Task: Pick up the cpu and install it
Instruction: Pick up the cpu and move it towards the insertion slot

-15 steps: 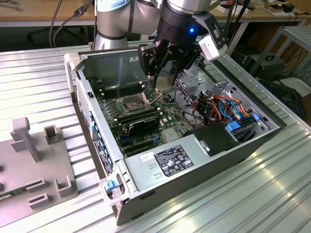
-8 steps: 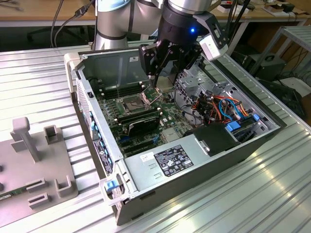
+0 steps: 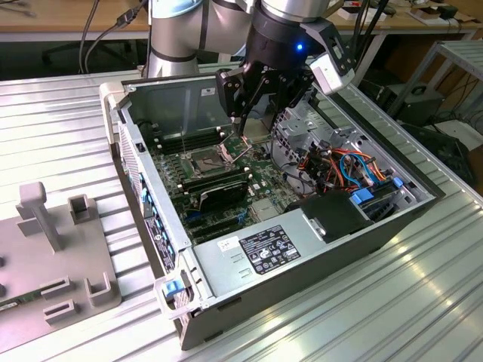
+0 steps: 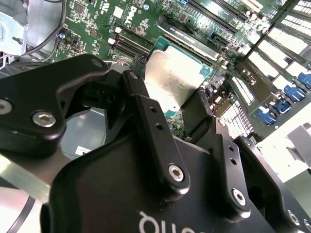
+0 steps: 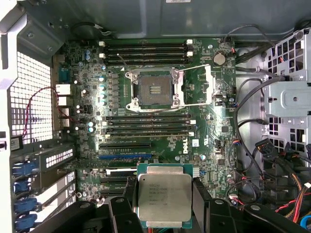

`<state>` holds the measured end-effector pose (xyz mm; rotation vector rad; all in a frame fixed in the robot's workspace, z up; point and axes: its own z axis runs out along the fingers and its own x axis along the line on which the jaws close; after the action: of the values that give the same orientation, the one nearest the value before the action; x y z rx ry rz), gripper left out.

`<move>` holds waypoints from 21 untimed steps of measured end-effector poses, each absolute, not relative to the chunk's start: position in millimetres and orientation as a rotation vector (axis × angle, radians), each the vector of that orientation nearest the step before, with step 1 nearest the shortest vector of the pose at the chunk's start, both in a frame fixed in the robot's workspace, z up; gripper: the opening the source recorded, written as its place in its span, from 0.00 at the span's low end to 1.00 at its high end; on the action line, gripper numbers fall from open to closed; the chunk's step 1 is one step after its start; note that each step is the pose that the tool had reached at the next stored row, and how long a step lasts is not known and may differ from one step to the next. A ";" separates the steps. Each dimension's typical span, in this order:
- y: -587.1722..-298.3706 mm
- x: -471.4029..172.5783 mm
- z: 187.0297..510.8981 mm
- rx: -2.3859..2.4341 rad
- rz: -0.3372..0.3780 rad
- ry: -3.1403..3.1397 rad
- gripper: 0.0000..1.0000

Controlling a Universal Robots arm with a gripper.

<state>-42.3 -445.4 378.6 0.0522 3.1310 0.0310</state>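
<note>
Silver cpu (image 5: 164,194) w/ print, in tool (image 5: 165,203)

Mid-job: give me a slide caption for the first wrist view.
Held in the gripper, the cpu hangs over the motherboard; the socket sits open and empty.

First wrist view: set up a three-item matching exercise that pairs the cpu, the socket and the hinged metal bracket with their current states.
Things:
1. cpu
2. CPU socket
3. hinged metal bracket

States:
A. swung open beside the socket
B. empty and uncovered
C. held in the gripper

Pairs: 1-C, 2-B, 3-A.
</note>
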 end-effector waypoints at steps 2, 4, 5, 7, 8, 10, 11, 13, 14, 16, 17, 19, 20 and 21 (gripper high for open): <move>-445.4 -42.2 378.6 0.052 0.031 3.131 0.55; -445.4 -41.5 378.5 0.052 0.031 3.131 0.55; -445.4 -41.1 378.3 0.052 0.031 3.131 0.55; -445.3 -40.9 377.6 0.052 0.031 3.131 0.55; -445.1 -40.8 376.9 0.052 0.031 3.131 0.55; -443.2 -40.8 374.3 0.052 0.031 3.131 0.55; -442.1 -40.8 373.1 0.052 0.031 3.131 0.55; -439.2 -40.8 370.3 0.052 0.031 3.131 0.55; -437.2 -40.9 368.6 0.052 0.031 3.131 0.55; -432.5 -40.9 366.0 0.052 0.031 3.131 0.55; -428.9 -41.0 364.5 0.052 0.031 3.131 0.55; -420.3 -41.0 361.0 0.052 0.031 3.131 0.55; -416.4 -41.1 359.8 0.052 0.031 3.131 0.55; -413.4 -41.1 358.6 0.052 0.031 3.131 0.55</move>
<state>-41.1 -413.4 358.6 0.0522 3.1310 0.0311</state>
